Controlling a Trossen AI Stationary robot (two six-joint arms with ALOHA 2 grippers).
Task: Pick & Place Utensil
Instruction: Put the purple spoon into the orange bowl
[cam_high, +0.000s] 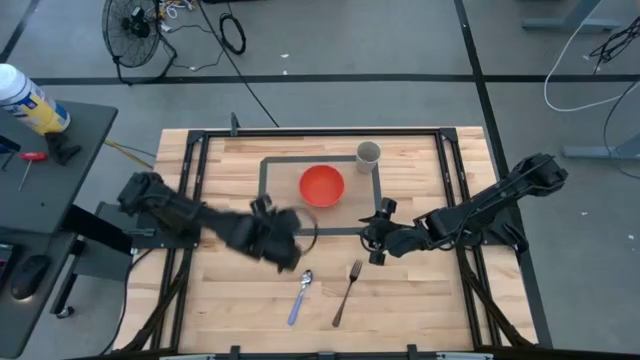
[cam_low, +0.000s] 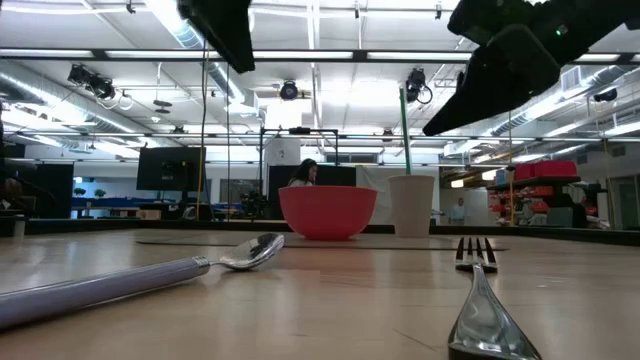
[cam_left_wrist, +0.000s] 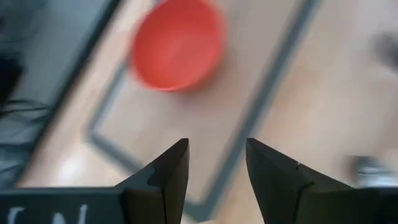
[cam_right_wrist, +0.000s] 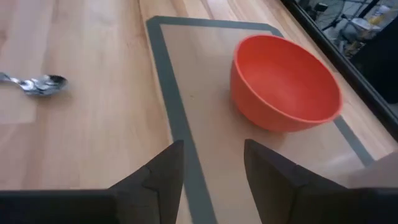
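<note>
A spoon (cam_high: 302, 293) with a pale purple handle and a silver fork (cam_high: 347, 292) lie flat on the wooden table near its front edge, the spoon to the left. A red bowl (cam_high: 322, 185) stands on a placemat with a grey border, and a grey cup (cam_high: 368, 154) stands at the placemat's far right corner. My left gripper (cam_high: 288, 252) hovers open above the table, to the near left of the bowl (cam_left_wrist: 177, 43). My right gripper (cam_high: 375, 243) hovers open to the near right of the bowl (cam_right_wrist: 286, 81), beyond the fork. Neither gripper has anything between its fingers.
Black frame rails (cam_high: 190, 170) run along the table's left and right sides. A side table (cam_high: 60, 150) with a spray can stands off to the left, and a fan (cam_high: 135, 30) stands on the floor behind. Bare wood lies between the utensils and the placemat.
</note>
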